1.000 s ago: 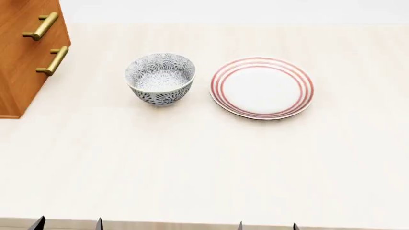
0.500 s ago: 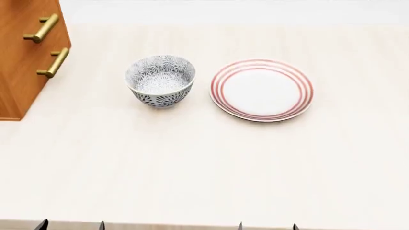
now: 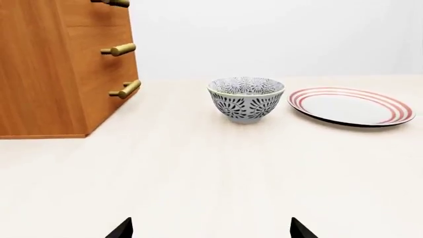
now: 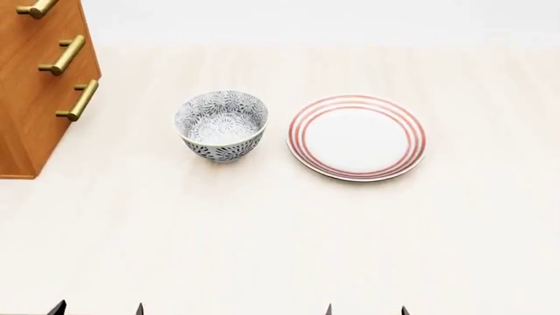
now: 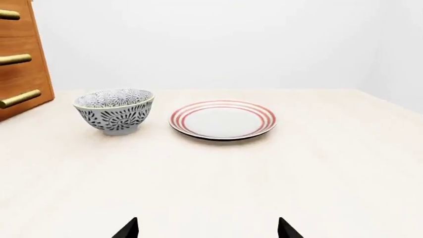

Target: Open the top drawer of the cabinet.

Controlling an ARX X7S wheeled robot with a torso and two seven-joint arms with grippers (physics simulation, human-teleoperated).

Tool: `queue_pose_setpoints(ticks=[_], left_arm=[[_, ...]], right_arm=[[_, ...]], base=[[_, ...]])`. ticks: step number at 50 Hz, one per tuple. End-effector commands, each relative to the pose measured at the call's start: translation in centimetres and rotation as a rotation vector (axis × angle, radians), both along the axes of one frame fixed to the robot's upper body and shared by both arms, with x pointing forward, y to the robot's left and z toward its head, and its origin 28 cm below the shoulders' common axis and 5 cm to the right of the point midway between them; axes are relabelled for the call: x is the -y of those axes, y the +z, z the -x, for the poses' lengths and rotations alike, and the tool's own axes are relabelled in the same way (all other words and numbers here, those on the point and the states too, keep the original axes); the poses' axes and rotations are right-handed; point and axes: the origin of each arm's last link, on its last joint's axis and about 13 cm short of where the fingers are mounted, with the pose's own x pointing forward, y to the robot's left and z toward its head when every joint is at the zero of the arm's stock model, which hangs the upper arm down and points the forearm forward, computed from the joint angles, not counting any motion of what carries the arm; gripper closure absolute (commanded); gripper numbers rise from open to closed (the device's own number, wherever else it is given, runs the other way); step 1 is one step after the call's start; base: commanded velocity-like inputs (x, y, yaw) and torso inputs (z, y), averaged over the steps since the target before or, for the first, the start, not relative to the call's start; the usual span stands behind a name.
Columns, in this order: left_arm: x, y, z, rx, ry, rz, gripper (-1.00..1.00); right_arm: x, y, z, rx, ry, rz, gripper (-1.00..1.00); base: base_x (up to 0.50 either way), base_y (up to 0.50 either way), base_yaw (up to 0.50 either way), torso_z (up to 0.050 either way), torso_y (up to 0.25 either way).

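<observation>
The orange-brown cabinet (image 4: pixel 26 98) stands at the table's far left and also shows in the left wrist view (image 3: pixel 39 74) and the right wrist view (image 5: pixel 23 42). Its three drawers look shut. The top drawer (image 3: pixel 92 10) is cut by the picture's edge; its brass handle (image 4: pixel 37 8) just shows. My left gripper (image 4: pixel 97 308) and right gripper (image 4: pixel 366 309) sit at the near table edge, both open and empty, far from the cabinet. Only the fingertips show in the left wrist view (image 3: pixel 211 229) and the right wrist view (image 5: pixel 207 229).
A blue-patterned bowl (image 4: pixel 220 125) stands right of the cabinet, with a white red-ringed plate (image 4: pixel 356 136) beside it. The two lower brass handles (image 4: pixel 61 55) (image 4: pixel 79 100) stick out from the cabinet front. The pale wooden table (image 4: pixel 280 243) stretches between grippers and objects.
The head view has shifted: cabinet, bowl and plate sit lower in the picture, and the top drawer's handle has come into view. The grippers have stayed at the bottom edge.
</observation>
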Motion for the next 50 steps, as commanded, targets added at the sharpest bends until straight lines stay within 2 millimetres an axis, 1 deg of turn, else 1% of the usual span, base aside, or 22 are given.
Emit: queue_pose_setpoints(ticks=[1, 15, 18, 50], left_arm=[[0.01, 0.28, 0.02, 0.01, -0.001, 0.016, -1.0], [0.03, 0.32, 0.04, 0.019, -0.003, 0.02, -1.0], [0.03, 0.31, 0.05, 0.022, -0.005, 0.026, -1.0], [0.07, 0.16, 0.12, 0.022, -0.013, 0.027, -1.0]], right_arm=[[-0.01, 0.05, -0.03, 0.004, 0.001, 0.0, -1.0], [-0.02, 0.02, -0.01, -0.003, 0.002, 0.002, -1.0], [-0.03, -0.04, -0.03, -0.006, 0.003, 0.002, -1.0], [-0.07, -0.02, 0.03, -0.005, 0.01, 0.0, -1.0]], base=[[0.0, 0.0, 0.0, 0.05, 0.0], [0.0, 0.0, 0.0, 0.05, 0.0], [0.16, 0.0, 0.0, 0.013, 0.0], [0.5, 0.0, 0.0, 0.0, 0.0]])
